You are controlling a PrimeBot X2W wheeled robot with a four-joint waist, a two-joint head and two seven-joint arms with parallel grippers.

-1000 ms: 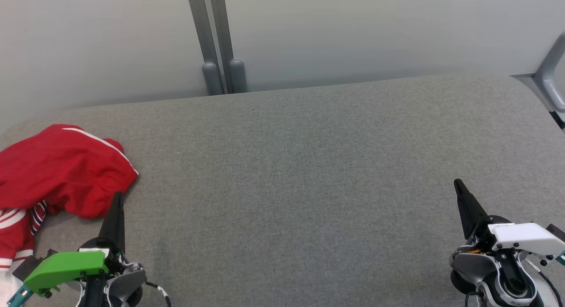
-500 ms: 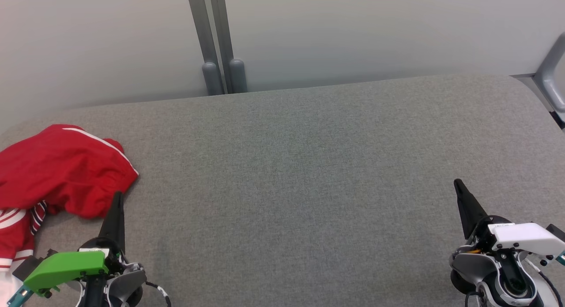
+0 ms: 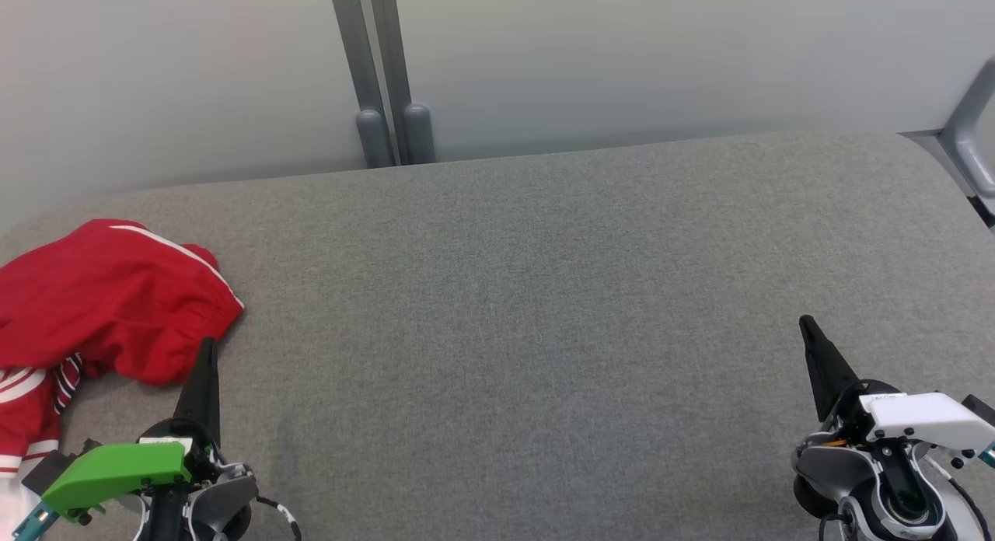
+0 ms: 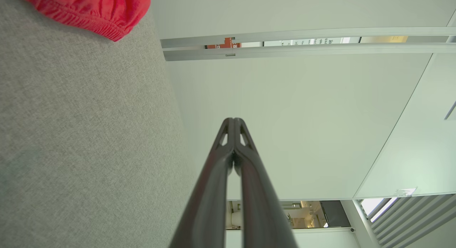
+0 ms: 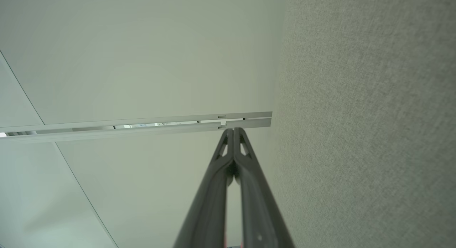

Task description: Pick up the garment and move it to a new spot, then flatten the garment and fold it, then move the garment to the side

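Now the left gripper (image 3: 206, 354) sits at the near left of the gray padded surface (image 3: 544, 292), with its two dark fingers pressed together into one thin point and holding nothing. The red garment (image 3: 109, 300) lies crumpled just to the left of this gripper and a little ahead of its tip. The near edge of the cloth is very near to the gripper, but I cannot tell if it touches. The garment has a thin white stripe along a seam, and striped cuffs at the side closest to the base of the gripper. In the left wrist view the closed fingers (image 4: 213, 191) point toward the pale wall (image 4: 285, 98), and a red elastic hem of the garment shows at the upper left, lying on the surface. The right gripper (image 3: 812, 339) is well apart from the garment, at the near right of the surface, and its fingers are also closed on nothing, tip against tip. Ahead of the right gripper is the gray fabric of the surface, then the pale wall. Two gray posts (image 3: 389, 98) stand against the wall, ahead of both grippers and between them, nearer to the left one.
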